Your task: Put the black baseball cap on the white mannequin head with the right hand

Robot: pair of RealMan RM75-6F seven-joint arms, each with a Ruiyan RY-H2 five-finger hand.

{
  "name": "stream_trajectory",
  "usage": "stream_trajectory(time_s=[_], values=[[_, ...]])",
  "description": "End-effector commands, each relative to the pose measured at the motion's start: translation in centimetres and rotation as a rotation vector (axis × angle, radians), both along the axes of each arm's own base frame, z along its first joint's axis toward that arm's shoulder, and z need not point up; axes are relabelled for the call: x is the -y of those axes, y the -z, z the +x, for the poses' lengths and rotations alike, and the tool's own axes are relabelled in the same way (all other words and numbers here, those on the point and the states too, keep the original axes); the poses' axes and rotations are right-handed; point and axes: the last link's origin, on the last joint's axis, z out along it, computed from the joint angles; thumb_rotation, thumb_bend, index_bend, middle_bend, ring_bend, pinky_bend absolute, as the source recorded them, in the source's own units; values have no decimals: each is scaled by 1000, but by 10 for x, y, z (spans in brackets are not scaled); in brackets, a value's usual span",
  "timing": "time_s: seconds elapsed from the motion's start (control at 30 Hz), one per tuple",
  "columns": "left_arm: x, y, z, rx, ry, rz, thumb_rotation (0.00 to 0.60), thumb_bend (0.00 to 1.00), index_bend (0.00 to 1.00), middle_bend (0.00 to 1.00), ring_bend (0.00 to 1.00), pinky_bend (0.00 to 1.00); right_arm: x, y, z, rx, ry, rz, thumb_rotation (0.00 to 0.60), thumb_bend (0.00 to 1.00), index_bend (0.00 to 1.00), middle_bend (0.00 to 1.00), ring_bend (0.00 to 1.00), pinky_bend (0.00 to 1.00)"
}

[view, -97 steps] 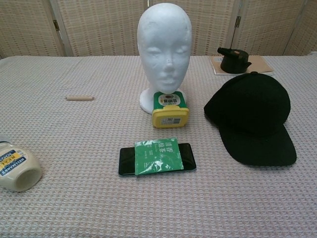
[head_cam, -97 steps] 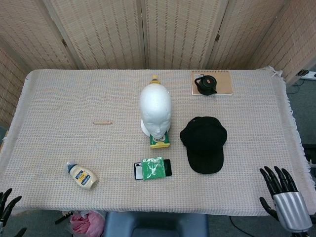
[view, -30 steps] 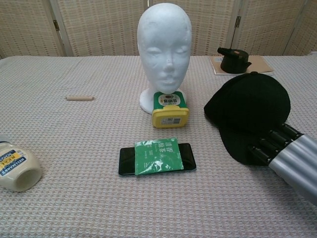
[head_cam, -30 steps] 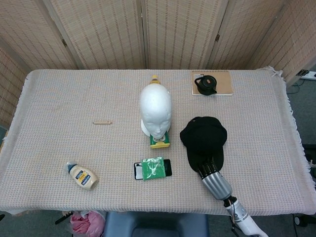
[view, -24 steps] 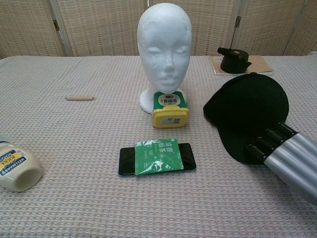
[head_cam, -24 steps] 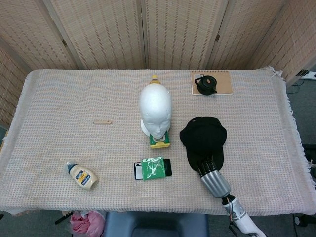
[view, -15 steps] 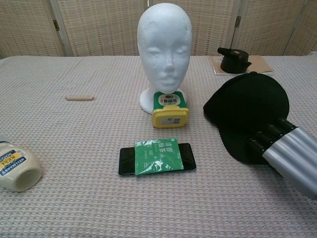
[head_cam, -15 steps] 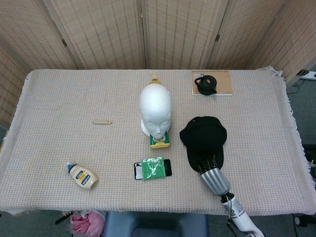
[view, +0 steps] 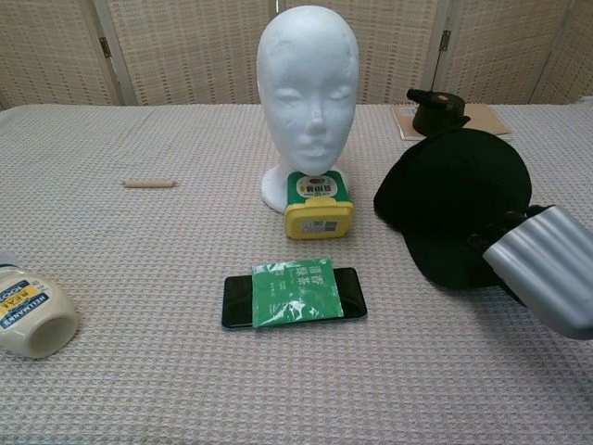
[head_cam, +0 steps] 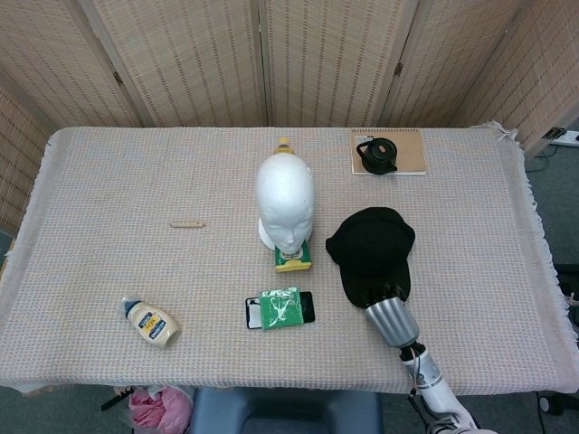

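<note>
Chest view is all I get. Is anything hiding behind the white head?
Observer: Yes. In the head view a small yellow top peeks out behind the white head.
Operator: My mayo bottle is cut off. Is it all on the table?
Observer: Yes, the whole mayo bottle lies on its side near the front edge.
Operator: Where does the arm come from?
Observer: It comes up over the table's front edge, and the right hand has its fingers on the brim of the cap.
</note>
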Motion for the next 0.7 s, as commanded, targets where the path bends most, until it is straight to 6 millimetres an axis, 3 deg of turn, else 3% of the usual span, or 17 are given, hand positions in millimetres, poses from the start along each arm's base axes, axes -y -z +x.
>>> stream_trajectory(time_s=[0.03, 0.7], values=[[0, 0, -1, -3, -6, 9, 600, 305, 201, 86, 42, 136, 4, -5, 1, 15, -4, -21, 600, 342, 684, 673, 660, 775], [-4, 8, 2, -40, -26, 34, 600, 304, 175, 86, 42, 134, 35, -78, -9, 310, -30, -218, 600, 607, 854, 797, 799, 956]])
